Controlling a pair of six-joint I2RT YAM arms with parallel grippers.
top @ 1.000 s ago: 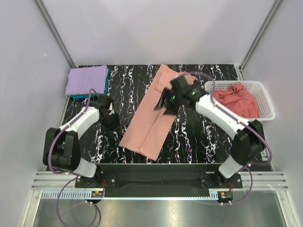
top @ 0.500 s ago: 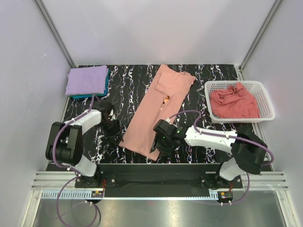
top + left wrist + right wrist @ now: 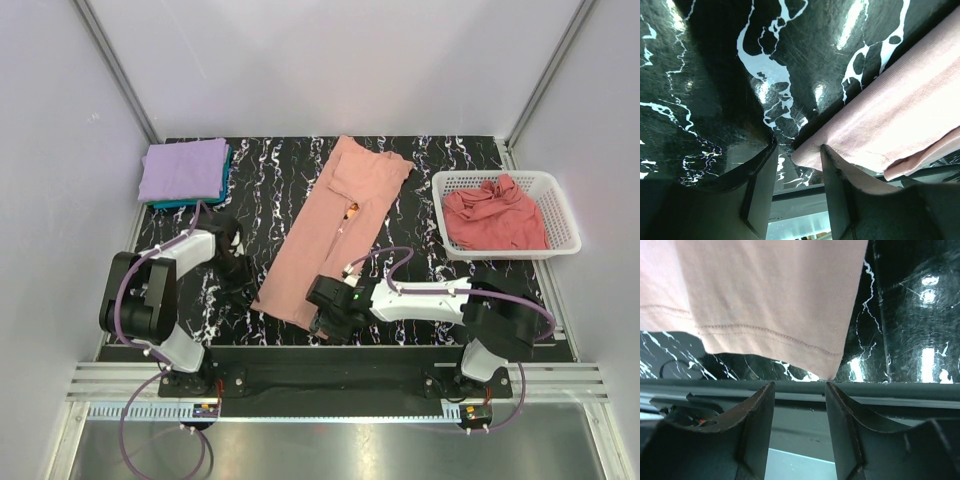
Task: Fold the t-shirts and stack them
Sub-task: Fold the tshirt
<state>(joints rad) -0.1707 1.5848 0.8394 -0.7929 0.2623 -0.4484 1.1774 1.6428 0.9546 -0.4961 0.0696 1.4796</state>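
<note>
Evidently the long salmon-pink cloth t-shirt (image 3: 335,225) lies diagonally on the black marbled table (image 3: 260,180) so its near hem can be lifted: the left gripper (image 3: 799,150), jaws spread, straddles one corner, and the right gripper (image 3: 800,385), also spread, faces the other

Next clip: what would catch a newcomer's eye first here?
A salmon shirt, folded into a long strip, lies slanted across the middle of the black marbled table, with the left gripper and right gripper open at its near corners. A lavender shirt sits folded at the far left corner. On the right, a rose shirt lies crumpled in the white basket.
</note>
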